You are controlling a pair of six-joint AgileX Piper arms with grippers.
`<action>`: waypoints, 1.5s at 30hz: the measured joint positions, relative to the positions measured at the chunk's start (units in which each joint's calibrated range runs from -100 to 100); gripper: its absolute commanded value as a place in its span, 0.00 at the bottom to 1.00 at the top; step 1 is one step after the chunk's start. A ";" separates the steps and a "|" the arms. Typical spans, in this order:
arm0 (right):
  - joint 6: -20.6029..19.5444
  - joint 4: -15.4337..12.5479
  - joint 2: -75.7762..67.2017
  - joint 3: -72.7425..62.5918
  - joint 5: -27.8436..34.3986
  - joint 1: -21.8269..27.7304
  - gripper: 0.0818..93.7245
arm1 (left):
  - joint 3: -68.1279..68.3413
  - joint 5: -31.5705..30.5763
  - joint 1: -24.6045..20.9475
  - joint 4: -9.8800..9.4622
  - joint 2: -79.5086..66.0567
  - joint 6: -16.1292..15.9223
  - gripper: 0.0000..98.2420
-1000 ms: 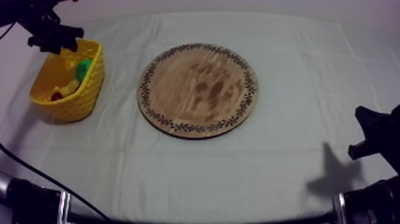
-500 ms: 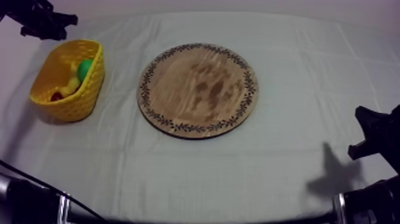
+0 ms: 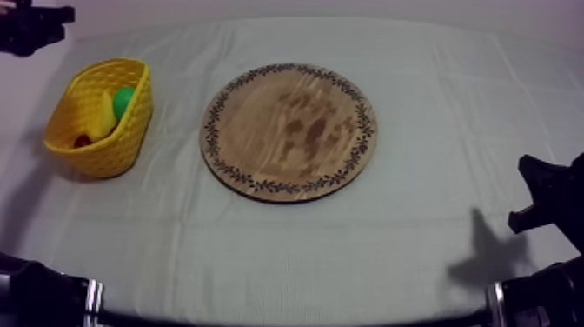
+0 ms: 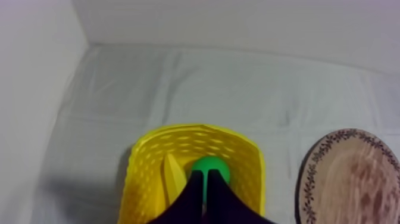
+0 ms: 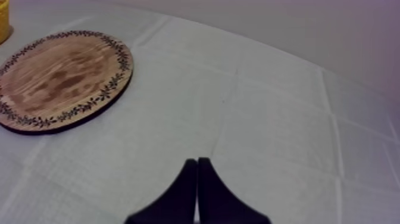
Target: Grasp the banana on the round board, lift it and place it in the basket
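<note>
Lying in yellow basket (image 4: 156,140), banana (image 4: 173,179), below left gripper (image 4: 204,179), fingers together

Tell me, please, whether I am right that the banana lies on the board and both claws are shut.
Not quite: the banana lies in the basket, not on the board, as the left wrist view shows. The left claw and the right claw are indeed shut.
</note>
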 measured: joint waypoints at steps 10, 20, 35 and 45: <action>-0.03 0.00 0.00 0.00 0.00 0.00 0.00 | 21.80 -1.08 2.70 0.51 -31.41 -0.41 0.00; -0.03 0.00 0.00 0.00 0.00 0.00 0.00 | 43.18 -3.72 3.30 -1.62 -60.01 0.32 0.00; -0.03 0.00 0.00 0.00 -0.09 0.00 0.00 | 59.88 -9.81 2.01 -0.54 -73.06 -2.16 0.00; -0.03 0.00 0.00 0.00 -0.09 0.00 0.00 | 61.30 -11.76 1.84 1.20 -73.16 -6.71 0.00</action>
